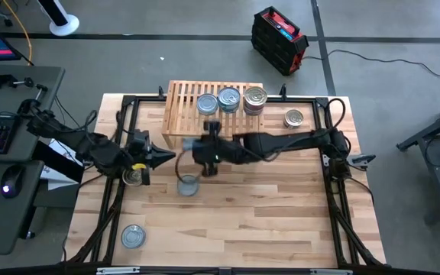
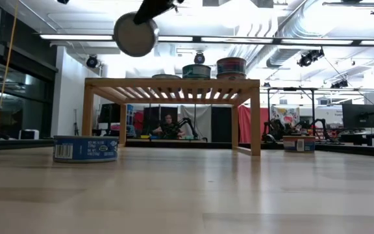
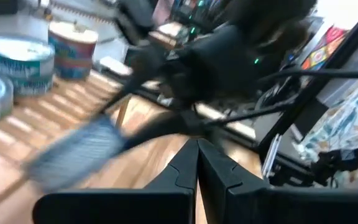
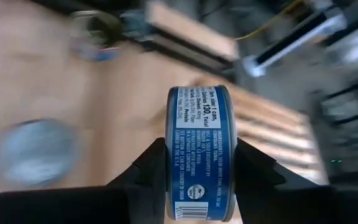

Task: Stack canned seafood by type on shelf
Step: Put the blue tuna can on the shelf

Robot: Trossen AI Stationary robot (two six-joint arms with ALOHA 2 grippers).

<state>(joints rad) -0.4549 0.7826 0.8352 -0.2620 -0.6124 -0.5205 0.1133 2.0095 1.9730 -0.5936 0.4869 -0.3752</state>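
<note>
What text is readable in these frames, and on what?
"Serv. size 1 can", "130": blue label of the held tin in the right claw.
Rest of that label: too small to read.
Label of the table tin, low view: blurred, unreadable.
Labels of the shelf tins on the shelf: blurred, unreadable.

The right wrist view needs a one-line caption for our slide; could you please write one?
Right hand grips a blue-labelled can on edge, held above the plank table near the slatted shelf.
</note>
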